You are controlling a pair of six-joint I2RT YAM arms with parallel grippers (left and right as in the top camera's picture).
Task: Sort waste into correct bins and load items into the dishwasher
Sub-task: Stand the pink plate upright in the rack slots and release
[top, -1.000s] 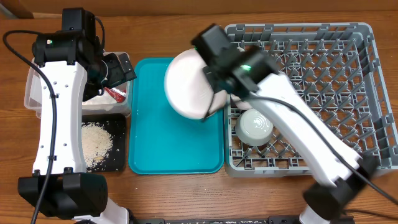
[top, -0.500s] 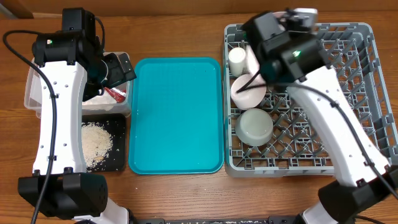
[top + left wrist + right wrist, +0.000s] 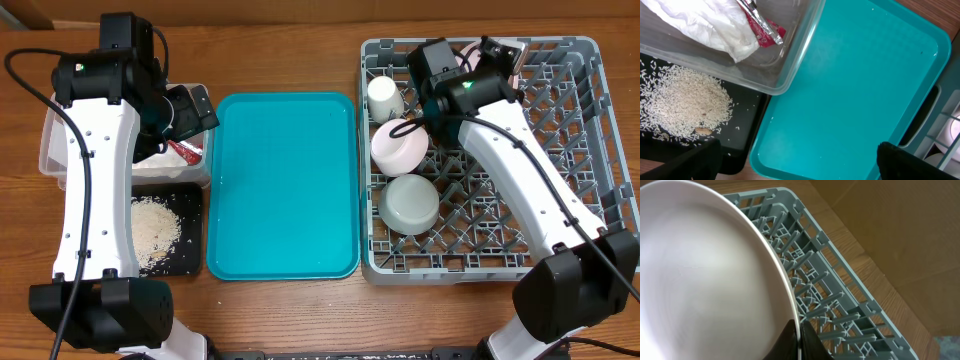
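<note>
Pink plate (image 3: pixel 700 265) | rim pinched (right jaws) | beside rack (image 3: pixel 840 310) wall

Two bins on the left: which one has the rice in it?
The shallow black tray holds the loose rice; the clear tub beside it holds a crumpled napkin and red wrapper instead.

Pale pink plate (image 3: pixel 705 270) runs off the right wrist view's edges — overhead, the right arm (image 3: pixel 515 170) hides most.
</note>
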